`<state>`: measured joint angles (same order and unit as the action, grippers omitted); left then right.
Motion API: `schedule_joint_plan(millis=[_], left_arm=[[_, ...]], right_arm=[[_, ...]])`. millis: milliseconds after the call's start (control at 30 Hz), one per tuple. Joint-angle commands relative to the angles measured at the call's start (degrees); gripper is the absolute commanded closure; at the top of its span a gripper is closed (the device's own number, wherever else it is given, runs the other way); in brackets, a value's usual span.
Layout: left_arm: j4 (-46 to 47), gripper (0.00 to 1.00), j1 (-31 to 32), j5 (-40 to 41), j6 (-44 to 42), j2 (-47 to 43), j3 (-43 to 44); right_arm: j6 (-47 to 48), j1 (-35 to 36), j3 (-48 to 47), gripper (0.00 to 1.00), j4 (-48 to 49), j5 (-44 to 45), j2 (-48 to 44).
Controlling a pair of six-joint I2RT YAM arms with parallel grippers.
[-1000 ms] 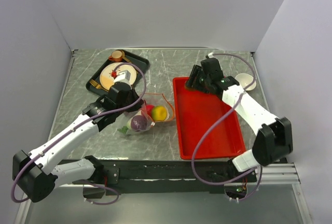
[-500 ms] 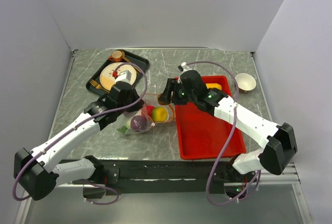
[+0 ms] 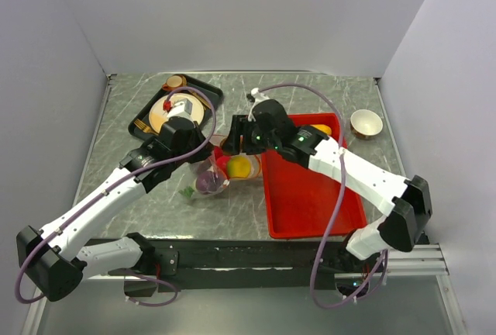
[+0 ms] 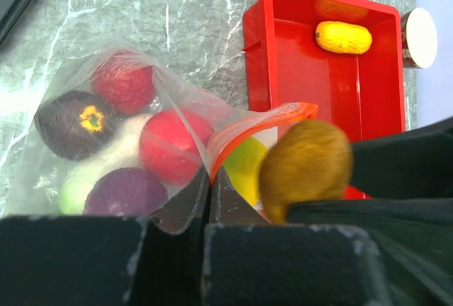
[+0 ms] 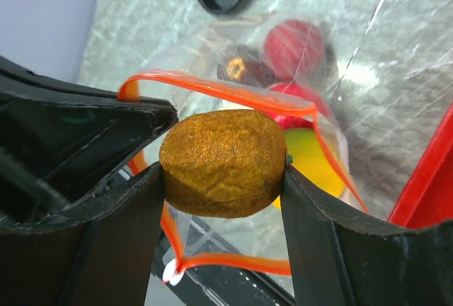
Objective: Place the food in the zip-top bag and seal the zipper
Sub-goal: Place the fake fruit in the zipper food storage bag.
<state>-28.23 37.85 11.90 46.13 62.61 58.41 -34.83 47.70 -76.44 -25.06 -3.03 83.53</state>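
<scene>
Loading is in hand: the right end effector (image 5: 223, 178) grips a brown food piece (image 5: 221, 163) just above the zip-top bag (image 4: 173, 93) on the desk (image 3: 256, 94) (its mouth pinched open by the clamped left end effector (image 4: 210, 203)), so the next move calls for lowering it inside the zipper (image 5: 212, 88) loop and releasing.

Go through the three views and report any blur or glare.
Top view: evenly lit, sharp, only soft shadows. Left wrist view: the brown fruit is blurred, close to the lens; the bag looks sharp. Right wrist view: the brown fruit is crisp, with white glare on the bag's plastic and a soft background.
</scene>
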Motion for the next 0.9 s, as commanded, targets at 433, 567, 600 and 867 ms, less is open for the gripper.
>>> schedule_joint_plan(millis=[433, 567, 600, 867], left_arm=[[0.72, 0.98, -0.05, 2.6, 0.54, -2.76, 0.03], [0.63, 0.98, -0.05, 2.86, 0.36, -2.58, 0.21], [0.72, 0.98, -0.05, 2.86, 0.37, -2.58, 0.21], [1.6, 0.98, -0.05, 1.81, 0.8, -2.32, -0.58]], right_arm=[[2.13, 2.92, -0.2, 0.0, 0.89, 11.01, -5.21], [2.66, 2.13, -0.9, 0.0, -2.27, 20.76, -8.11], [2.31, 0.83, -0.64, 0.0, -3.75, 23.22, -8.55], [-3.49, -19.03, 3.22, 0.0, -12.03, 25.18, -7.33]])
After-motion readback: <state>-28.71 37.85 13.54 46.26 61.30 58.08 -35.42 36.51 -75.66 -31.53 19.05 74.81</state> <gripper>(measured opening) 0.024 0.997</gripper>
